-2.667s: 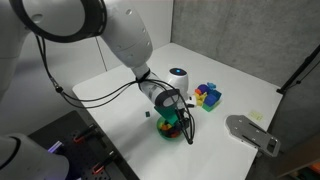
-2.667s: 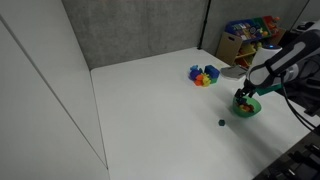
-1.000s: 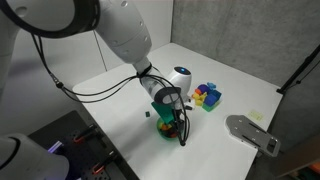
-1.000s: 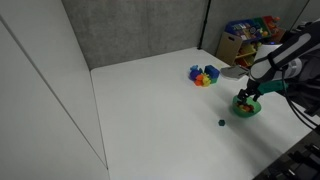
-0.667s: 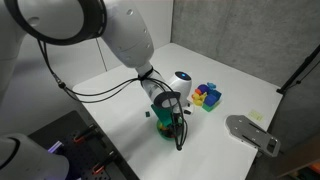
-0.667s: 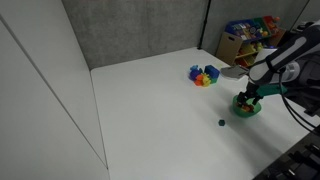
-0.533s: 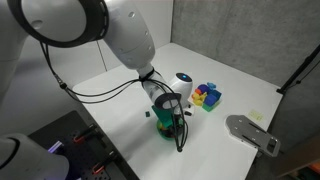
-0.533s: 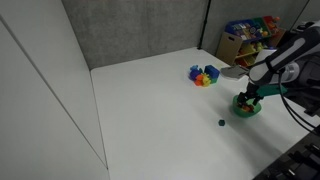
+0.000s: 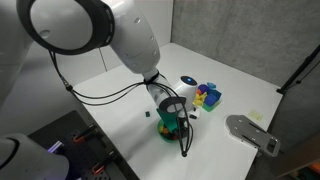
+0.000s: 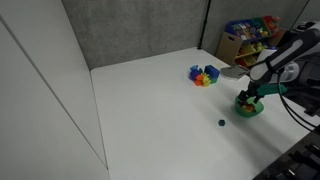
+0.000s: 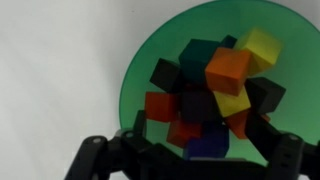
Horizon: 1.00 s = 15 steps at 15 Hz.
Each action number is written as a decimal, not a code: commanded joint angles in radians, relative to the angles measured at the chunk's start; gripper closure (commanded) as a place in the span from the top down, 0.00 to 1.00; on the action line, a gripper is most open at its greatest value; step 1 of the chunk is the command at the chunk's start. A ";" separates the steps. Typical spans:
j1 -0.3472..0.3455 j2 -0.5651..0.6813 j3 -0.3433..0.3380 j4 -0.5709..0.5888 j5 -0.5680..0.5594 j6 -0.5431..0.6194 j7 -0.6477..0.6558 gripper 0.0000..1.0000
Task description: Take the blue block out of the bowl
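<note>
The small green bowl holds a pile of several coloured blocks. The blue block lies at the near edge of the pile, under red, orange and yellow blocks. My gripper is open and low over the bowl, with one finger on each side of the pile and the blue block between them, not clamped. In the first exterior view the gripper hides most of the bowl.
A small dark block lies on the white table beside the bowl. A heap of coloured blocks stands farther back. A grey device lies on the table near its edge.
My gripper has sunk a little lower into the bowl and around the pile. The blocks and bowl have moved slightly.
</note>
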<state>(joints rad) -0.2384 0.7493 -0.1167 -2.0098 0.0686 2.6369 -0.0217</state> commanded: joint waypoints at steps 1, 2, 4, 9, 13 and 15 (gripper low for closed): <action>-0.001 0.021 -0.005 0.034 -0.004 0.035 -0.004 1.00; 0.001 0.022 -0.006 0.035 -0.007 0.048 -0.006 1.00; 0.010 0.023 -0.010 0.033 -0.016 0.077 -0.008 1.00; 0.030 0.010 -0.008 0.012 -0.044 0.138 -0.025 1.00; 0.046 0.004 -0.010 -0.001 -0.072 0.174 -0.031 0.79; 0.049 0.003 -0.009 -0.004 -0.083 0.189 -0.035 0.66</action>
<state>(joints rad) -0.1985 0.7634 -0.1179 -1.9962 0.0070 2.7947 -0.0373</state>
